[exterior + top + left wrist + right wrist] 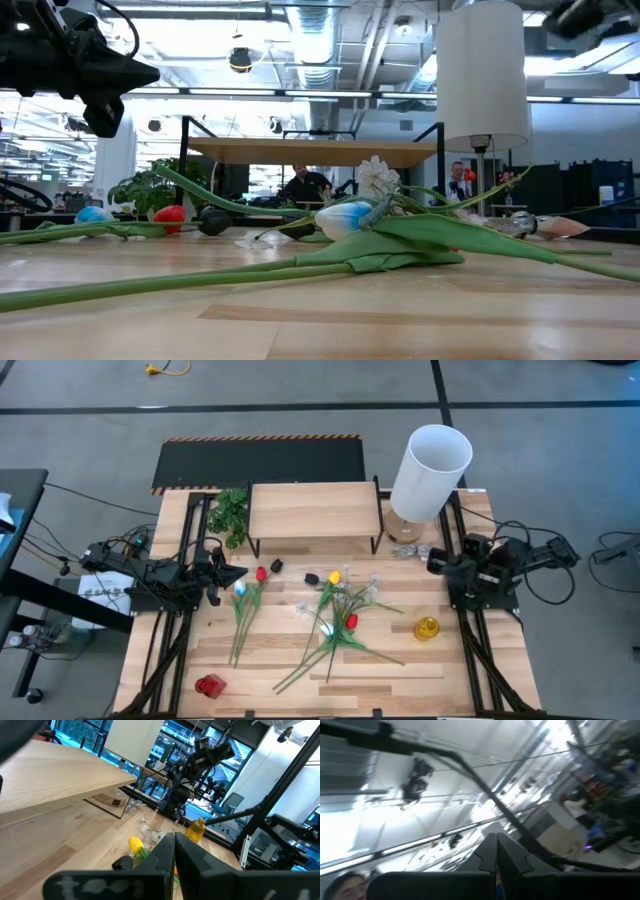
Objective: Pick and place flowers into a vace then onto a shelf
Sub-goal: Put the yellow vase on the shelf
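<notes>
Several long-stemmed flowers lie flat on the slatted tabletop. A red tulip [262, 573] and a blue-white one [240, 588] lie toward the left. A yellow tulip [334, 576], black heads, white blossoms [352, 592] and another red tulip [351, 621] lie in a crossed heap at the middle. The shelf [315, 510] stands on its black legs at the far middle. A tall white lamp [430, 468] stands upright at the far right corner. My left gripper [243, 572] [175, 839] is shut, just left of the red tulip and above the table. My right gripper [430, 560] [496, 838] is shut, near the lamp's foot, tipped upward.
A bushy green leaf sprig [232, 512] lies left of the shelf. A small red object [210, 684] sits at the near left and a yellow jar [427, 628] at the right. Black frame rails run along both table sides. People show in the room beyond.
</notes>
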You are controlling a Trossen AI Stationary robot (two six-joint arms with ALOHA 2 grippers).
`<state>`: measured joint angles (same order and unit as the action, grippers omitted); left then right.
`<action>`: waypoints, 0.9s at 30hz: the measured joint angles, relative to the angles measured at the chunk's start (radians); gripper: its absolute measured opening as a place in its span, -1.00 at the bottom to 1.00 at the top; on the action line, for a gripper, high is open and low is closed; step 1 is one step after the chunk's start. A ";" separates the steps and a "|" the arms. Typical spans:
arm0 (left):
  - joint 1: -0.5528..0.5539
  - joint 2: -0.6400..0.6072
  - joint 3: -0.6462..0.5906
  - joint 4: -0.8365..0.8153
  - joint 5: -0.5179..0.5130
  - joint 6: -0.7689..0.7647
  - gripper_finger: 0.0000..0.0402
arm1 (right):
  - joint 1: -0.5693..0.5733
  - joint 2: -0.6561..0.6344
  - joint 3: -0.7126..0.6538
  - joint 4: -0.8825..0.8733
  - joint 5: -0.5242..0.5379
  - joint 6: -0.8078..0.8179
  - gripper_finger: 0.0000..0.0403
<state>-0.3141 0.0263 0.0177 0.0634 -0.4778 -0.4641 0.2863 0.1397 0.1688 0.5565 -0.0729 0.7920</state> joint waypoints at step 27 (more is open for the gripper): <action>0.000 0.000 0.000 0.000 0.000 0.000 -1.00 | 0.156 0.419 0.505 -1.434 -0.154 0.509 -1.00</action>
<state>-0.3141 0.0261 0.0177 0.0634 -0.4778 -0.4641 0.4427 0.5585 0.6739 -0.8775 -0.2269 1.3006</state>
